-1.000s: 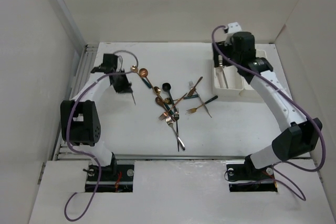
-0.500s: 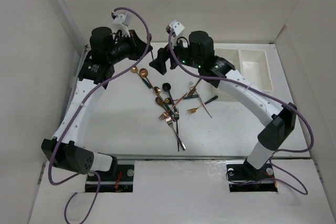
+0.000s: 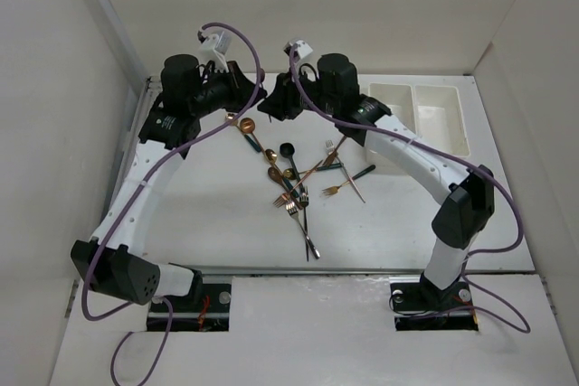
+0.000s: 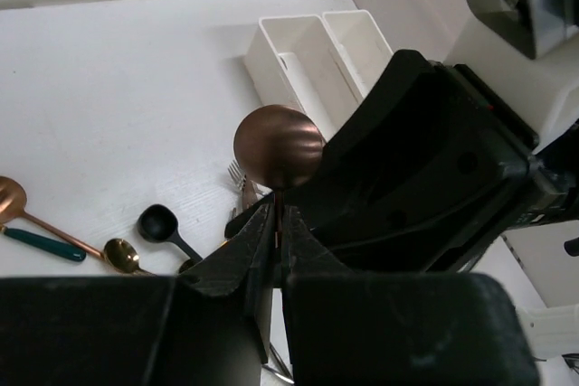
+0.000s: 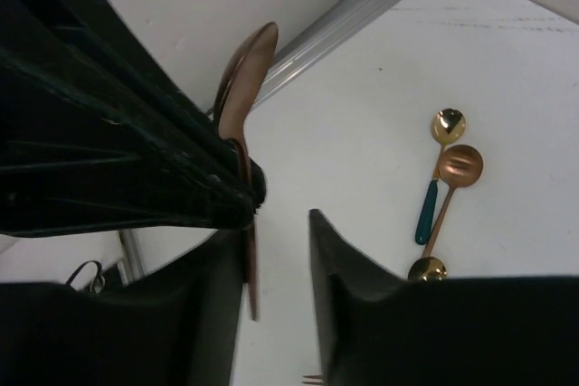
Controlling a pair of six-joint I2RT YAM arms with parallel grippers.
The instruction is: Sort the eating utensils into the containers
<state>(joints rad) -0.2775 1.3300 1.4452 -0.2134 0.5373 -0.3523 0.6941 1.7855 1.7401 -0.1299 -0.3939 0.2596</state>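
My left gripper is shut on the handle of a copper spoon, held up in the air at the back of the table. My right gripper faces it head-on, and the two meet above the table. The spoon's handle lies against one right finger, with a clear gap to the other. More eating utensils lie in a loose pile mid-table. The two white containers stand at the back right, also visible in the left wrist view.
A gold spoon with a green handle and a copper slotted spoon lie beneath the grippers. A black spoon lies near them. White walls enclose the table on three sides, and a metal rail runs along its left edge.
The left arm lifted from the table to the back with the spoon. The right arm swung left from the containers to meet it, and its jaws narrowed around the spoon's handle.
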